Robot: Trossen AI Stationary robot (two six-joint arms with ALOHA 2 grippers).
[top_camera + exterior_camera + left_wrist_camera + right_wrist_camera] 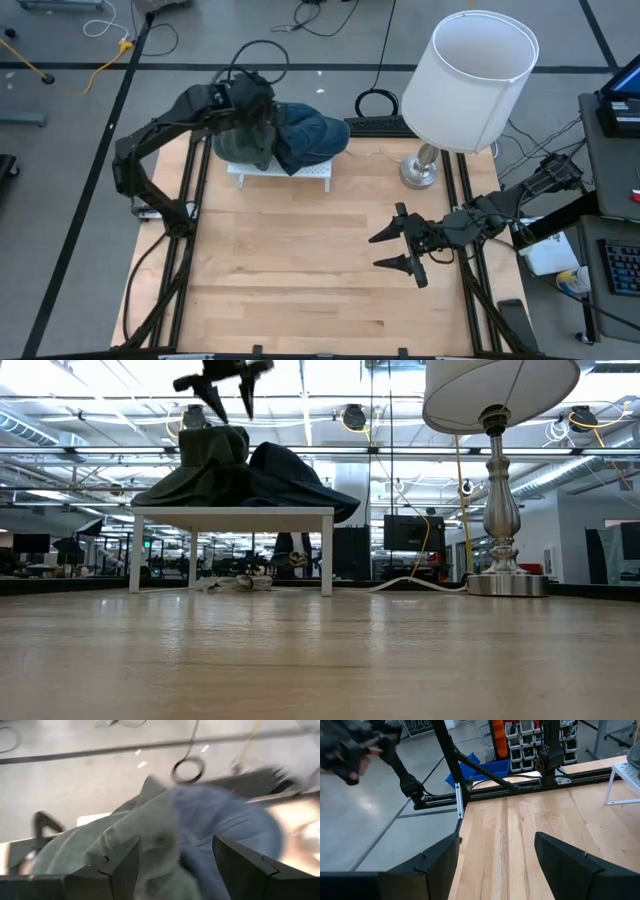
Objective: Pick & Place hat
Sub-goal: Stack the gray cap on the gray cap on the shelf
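Two hats lie side by side on a small white stand (pixel 300 176) at the table's far left. One is a grey-green hat (pixel 238 146) (pixel 205 465) (pixel 125 845). The other is a blue denim hat (pixel 318 134) (pixel 295 480) (pixel 225 820), whose brim hangs over the stand's right edge. My left gripper (pixel 262 118) (pixel 228 395) (pixel 175 865) is open and slants down just above the grey-green hat, clear of it. My right gripper (pixel 376 251) (pixel 497 850) is open and holds nothing. It hovers over the table's right half.
A lamp with a white shade (pixel 470 80) stands on its silver base (pixel 420 172) at the far right, beside the stand. Black frame rails (pixel 190 200) run along both sides of the table. The bare wooden top (pixel 300 270) spreads across the middle and near side.
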